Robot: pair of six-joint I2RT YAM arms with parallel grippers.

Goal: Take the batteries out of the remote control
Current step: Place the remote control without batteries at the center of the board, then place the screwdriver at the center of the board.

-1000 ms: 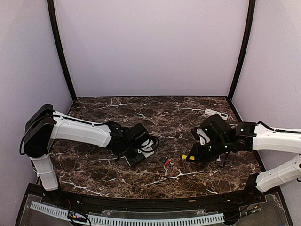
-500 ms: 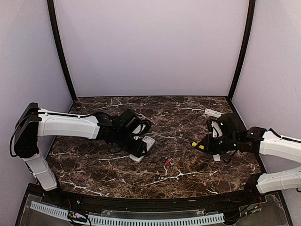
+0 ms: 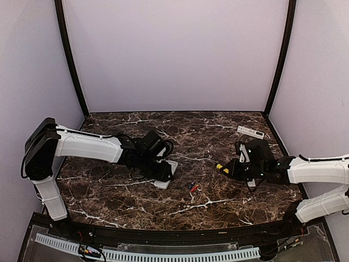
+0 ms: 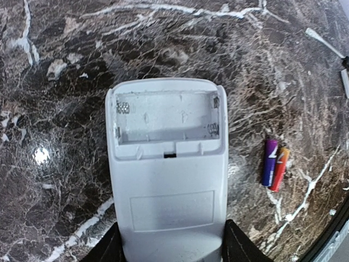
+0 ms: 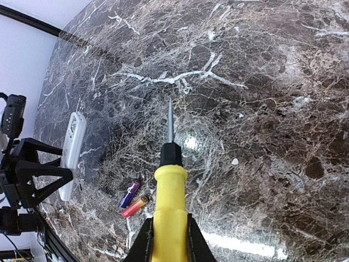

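My left gripper (image 4: 172,252) is shut on the near end of the white remote control (image 4: 169,185), one finger on each side. The remote's back faces up and its battery compartment (image 4: 166,117) is open and empty. Two batteries lie side by side on the marble to its right, one blue-purple (image 4: 269,162) and one red (image 4: 279,169). In the top view the remote (image 3: 167,174) is left of centre and the batteries (image 3: 192,187) lie in the middle. My right gripper (image 5: 168,243) is shut on a yellow-handled screwdriver (image 5: 169,196), whose shaft points away over bare marble.
A long white device (image 3: 250,131) lies at the back right near the wall. Another small white piece (image 3: 251,183) sits under the right arm. A black frame post (image 3: 277,71) and lilac walls (image 3: 174,54) close in the dark marble table (image 3: 207,213).
The left arm has carried the remote a little right and back, turning it level. The right arm has moved the screwdriver a little back.
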